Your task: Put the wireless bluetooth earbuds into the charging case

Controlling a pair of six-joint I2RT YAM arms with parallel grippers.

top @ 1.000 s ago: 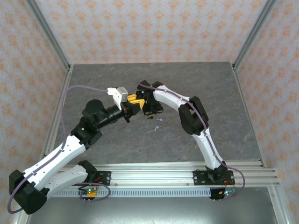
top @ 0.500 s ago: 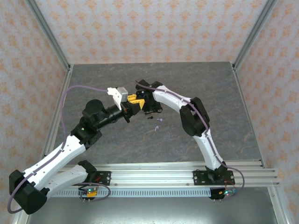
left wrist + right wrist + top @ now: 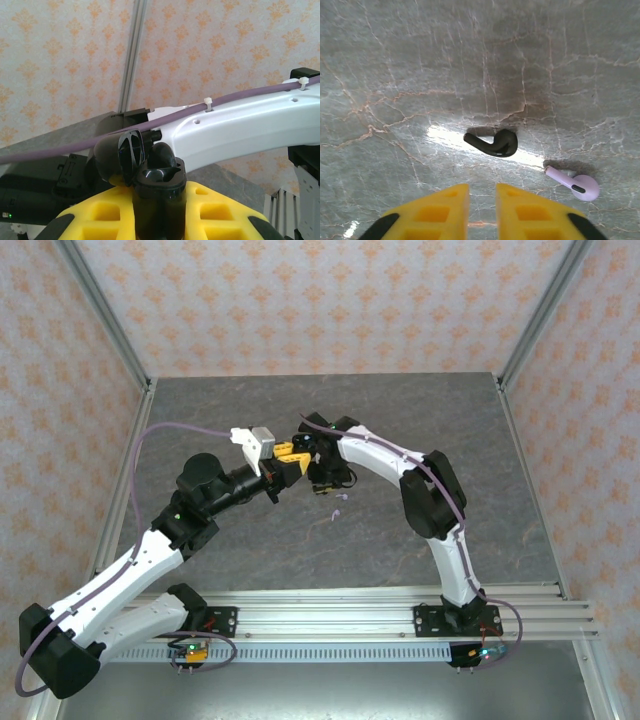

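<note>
Two earbuds lie on the grey marbled surface [image 3: 395,75] in the right wrist view. A black earbud [image 3: 495,143] rests on its side with its stem pointing left. A lilac earbud [image 3: 575,185] sits near it to the right and slightly closer to the camera, not touching it.

The right fingers [image 3: 437,210] hang above the surface on the near side of the black earbud, clear of it. They stand slightly apart, with a narrow strip of surface showing between them and nothing in the gap.

The charging case [image 3: 159,195], also black, is off the surface with the left fingers [image 3: 105,215] clamped on its body. Its lid [image 3: 127,152] is swung open and tilted back to the left. Whether anything sits in the dark sockets at its mouth I cannot tell.

From above, the left fingers and the case are up and to the left of the black earbud, close to the right wrist. The lilac earbud [image 3: 340,497] shows there as a pale speck.

Behind the case, in the left wrist view, runs the white right arm [image 3: 240,125] with a purple cable [image 3: 175,117] tied along it.
</note>
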